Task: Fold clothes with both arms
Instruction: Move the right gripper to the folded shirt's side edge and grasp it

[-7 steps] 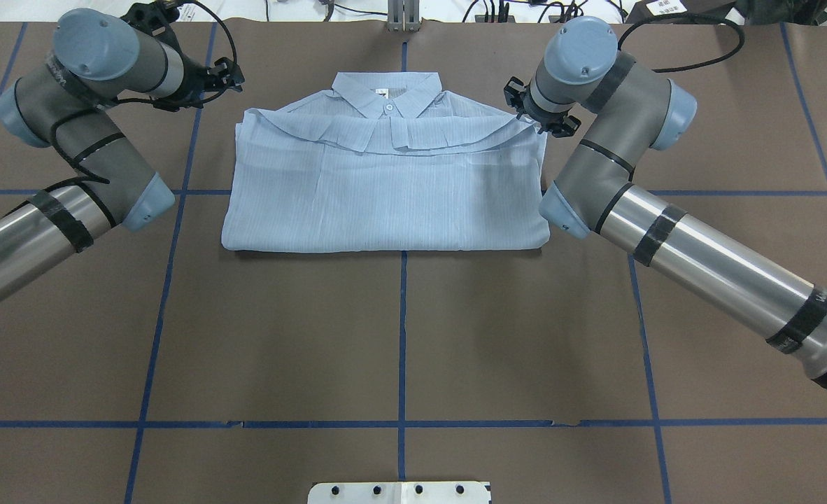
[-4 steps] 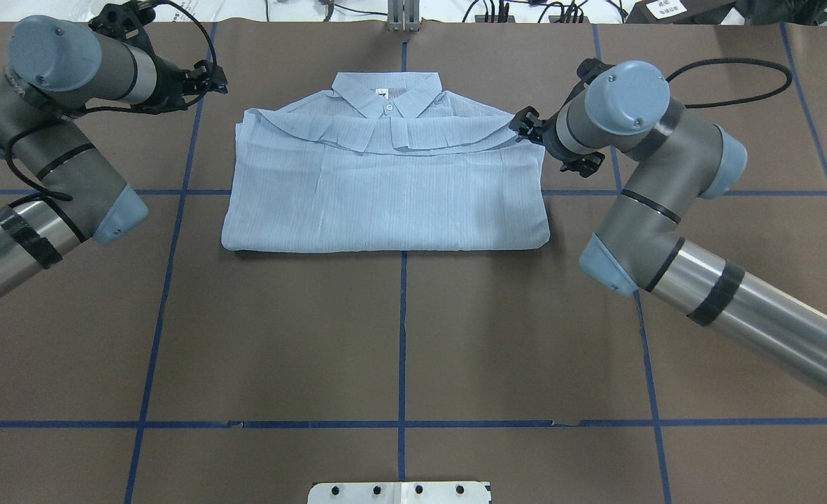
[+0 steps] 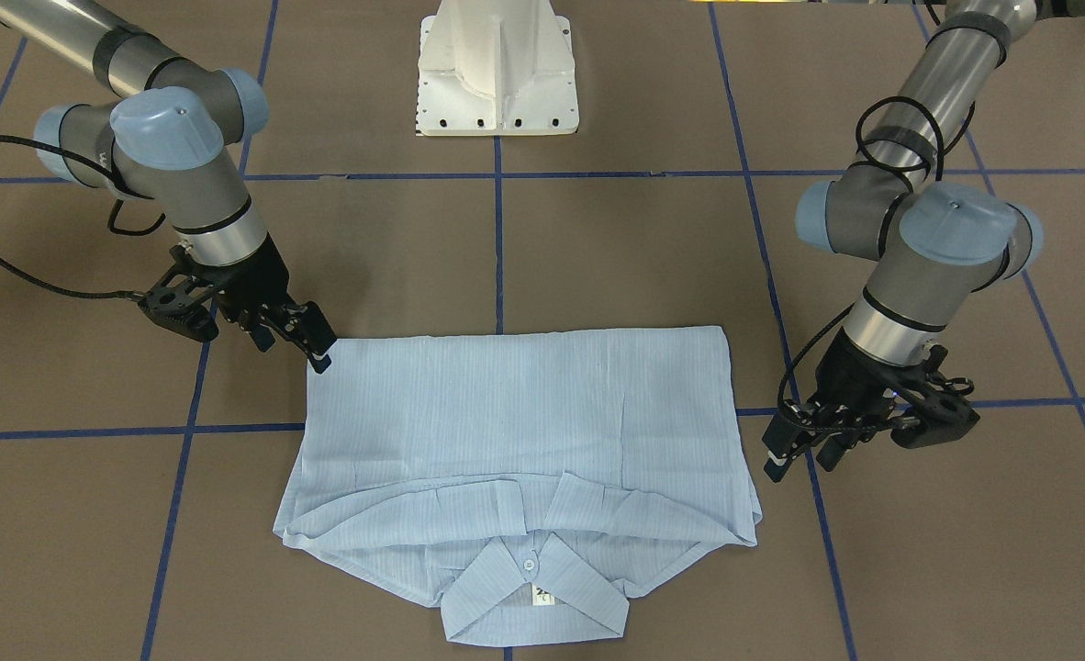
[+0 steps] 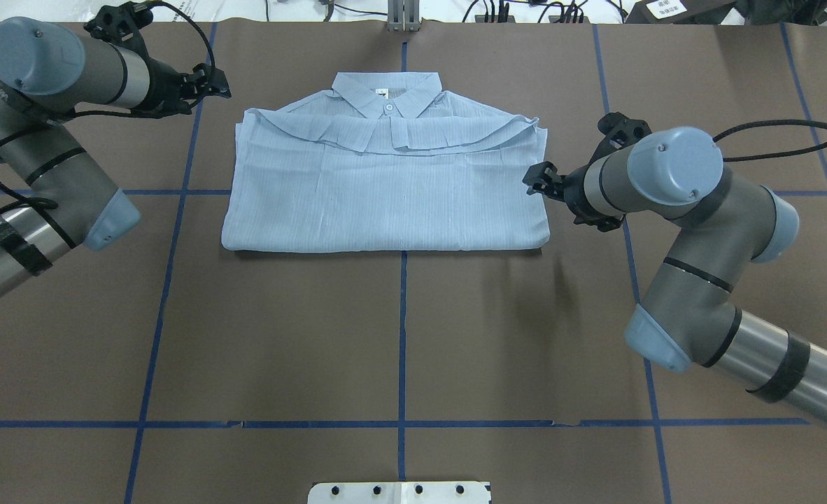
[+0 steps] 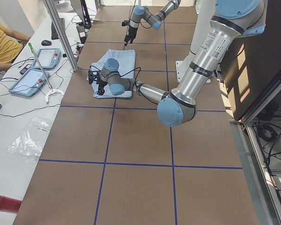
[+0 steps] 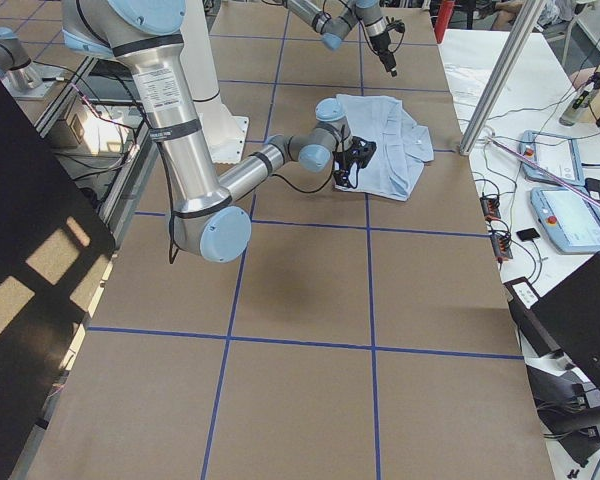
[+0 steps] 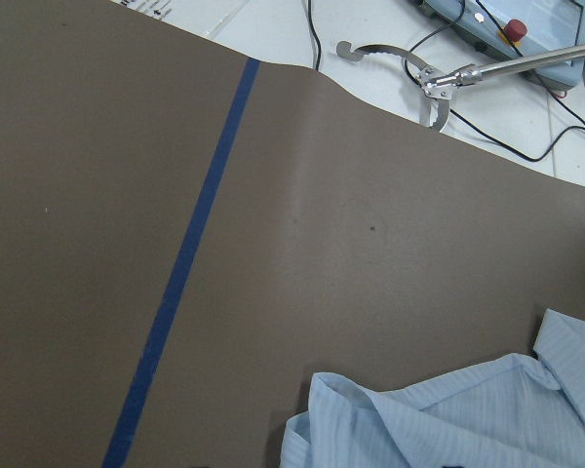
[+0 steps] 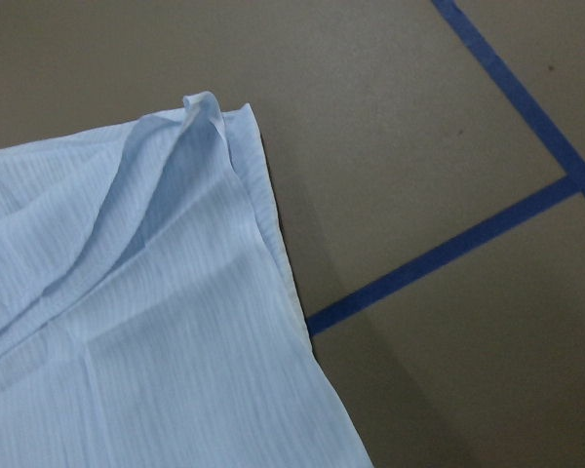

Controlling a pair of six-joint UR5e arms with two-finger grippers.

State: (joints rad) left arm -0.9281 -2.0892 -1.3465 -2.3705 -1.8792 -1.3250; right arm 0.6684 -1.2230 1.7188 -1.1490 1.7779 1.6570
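— Where's the shirt (image 4: 385, 189)?
— Flat on the desk (image 4: 399, 336), on the half far from the robot's base (image 3: 497, 64), folded into a wide rectangle. Its long side runs left to right. The collar (image 4: 387, 94) points to the far edge, away from the robot.
— Sleeves?
— I can't make them out. A loose layer lies across the chest just below the collar, and it covers whatever is under it. One white button (image 4: 389, 107) shows at the neck.
— Anything to read?
— There's a small white label (image 3: 542, 598) inside the collar with a dark mark on it, too small to read.
— And the hands?
— The left hand (image 4: 214, 79) hangs off the shirt's far-left corner, clear of the cloth, fingers a little apart and holding nothing. The right hand (image 4: 534, 180) is at the shirt's right edge, fingers parted too, with nothing between them. I can't tell whether its tips touch the cloth.
— Do the wrist cameras help?
— Not much. Neither shows its own fingers. The left one catches a crumpled shirt corner, cut off at the bottom edge, and a blue tape line (image 7: 180, 283). The right one looks down on a layered corner with tape beside it.
— Anyone else about?
— A person (image 5: 2, 44) in a yellow top beyond the desk's far edge, mostly cut off.
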